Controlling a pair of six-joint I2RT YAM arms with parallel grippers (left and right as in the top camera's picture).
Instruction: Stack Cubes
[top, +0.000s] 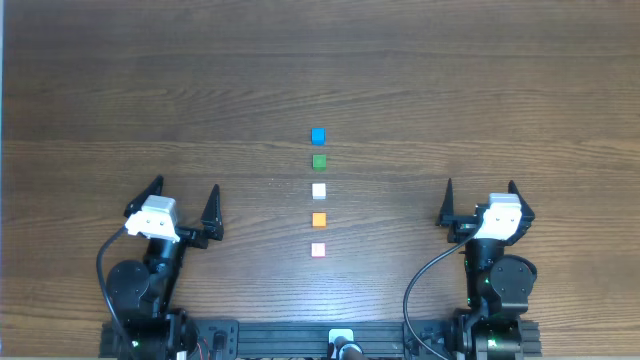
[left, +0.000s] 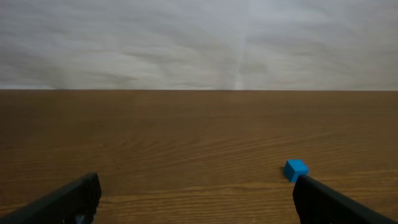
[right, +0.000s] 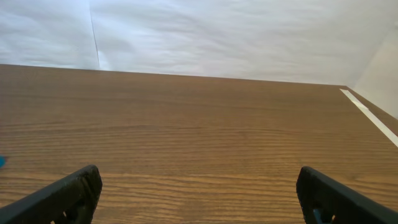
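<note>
Spaced row on the counter (top: 520, 80), far edge to near: blue cube (top: 318, 136), green cube (top: 319, 162), white cube (top: 319, 191), orange cube (top: 319, 219), pink cube (top: 318, 250). Left hand (top: 186, 186) and right hand (top: 480, 185) flank it, both wide open.

We see brown wood-grain counter (top: 500, 80) spreading across whole top view. We note white wall (right: 236, 37) rising right behind counter's far edge, vertical seam (right: 94, 34) running down it. Pale strip (right: 371, 116) follows counter's side edge. Light soft, even.
</note>
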